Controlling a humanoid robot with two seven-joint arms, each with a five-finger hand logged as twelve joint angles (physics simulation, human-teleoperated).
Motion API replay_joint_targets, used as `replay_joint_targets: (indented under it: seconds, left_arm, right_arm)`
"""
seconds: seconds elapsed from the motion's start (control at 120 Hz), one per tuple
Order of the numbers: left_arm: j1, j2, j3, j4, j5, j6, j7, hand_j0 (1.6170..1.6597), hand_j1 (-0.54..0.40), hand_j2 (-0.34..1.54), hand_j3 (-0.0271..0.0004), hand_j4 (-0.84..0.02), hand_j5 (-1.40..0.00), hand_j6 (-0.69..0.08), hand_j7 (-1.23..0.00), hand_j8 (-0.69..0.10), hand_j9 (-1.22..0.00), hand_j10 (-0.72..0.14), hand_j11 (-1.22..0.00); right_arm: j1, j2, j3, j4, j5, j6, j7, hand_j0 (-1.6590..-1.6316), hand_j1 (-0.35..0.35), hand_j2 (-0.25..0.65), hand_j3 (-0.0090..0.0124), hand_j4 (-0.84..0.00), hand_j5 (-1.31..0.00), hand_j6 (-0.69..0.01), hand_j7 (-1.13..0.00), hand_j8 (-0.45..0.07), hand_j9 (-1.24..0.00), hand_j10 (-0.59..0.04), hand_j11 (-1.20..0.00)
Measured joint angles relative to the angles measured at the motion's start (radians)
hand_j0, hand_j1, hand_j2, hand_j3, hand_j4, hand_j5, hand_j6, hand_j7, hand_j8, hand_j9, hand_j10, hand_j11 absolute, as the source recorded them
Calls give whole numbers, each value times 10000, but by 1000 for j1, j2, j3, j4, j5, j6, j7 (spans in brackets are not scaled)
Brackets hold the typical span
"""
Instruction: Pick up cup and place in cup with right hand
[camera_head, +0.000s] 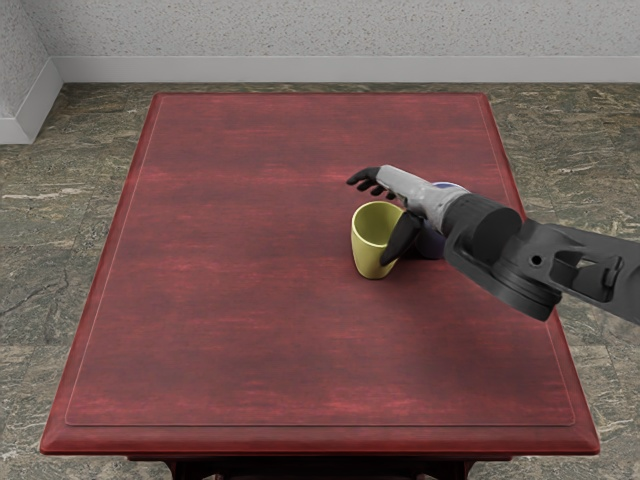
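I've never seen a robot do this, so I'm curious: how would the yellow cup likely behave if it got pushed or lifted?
The yellow cup narrows toward its base, so a push near the rim could well tip it. Its smooth, slightly shiny side may slip a little against the hand. Its even, round rim suggests it's stiff.

No lettering legible, at least from here.

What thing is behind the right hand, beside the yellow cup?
Behind the right hand is what looks like a dark purple cup: some rim and lower wall show. The hand covers the rest, so its inside cannot be seen.
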Motion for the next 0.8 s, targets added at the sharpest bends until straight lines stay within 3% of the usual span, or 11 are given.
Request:
replay_joint_targets:
  seconds: [0.517,0.617,0.7,0.8]
  left_arm:
    - [1,0,0,0,0,0,0,16581,3489,0,-1,1,-1,2,-1,2,-1,2,-1]
    - [0,0,0,0,0,0,0,16581,3489,0,-1,1,-1,1,-1,2,-1,2,-1]
    - [1,0,0,0,0,0,0,16581,3489,0,-1,1,-1,2,-1,2,-1,2,-1]
    - [0,0,0,0,0,0,0,16581,3488,1,-1,1,-2,2,-2,2,-2,2,-2]
  right_arm:
    - [4,0,1,0,6,9,0,-16569,200,-817,0,-3205,-4353,-3286,-4246,-3206,-4359,-3197,-4366]
    - [5,0,1,0,7,11,0,-16569,492,-537,0,-3354,-4600,-3454,-4463,-3357,-4605,-3349,-4611]
    - [4,4,2,0,6,11,0,-16566,778,-376,0,-3514,-4810,-3624,-4662,-3147,-4852,-3488,-4859]
    - [5,6,2,0,17,11,0,-16552,958,-75,-11,-3780,-5029,-3290,-4919,-2739,-5121,-3570,-5136]
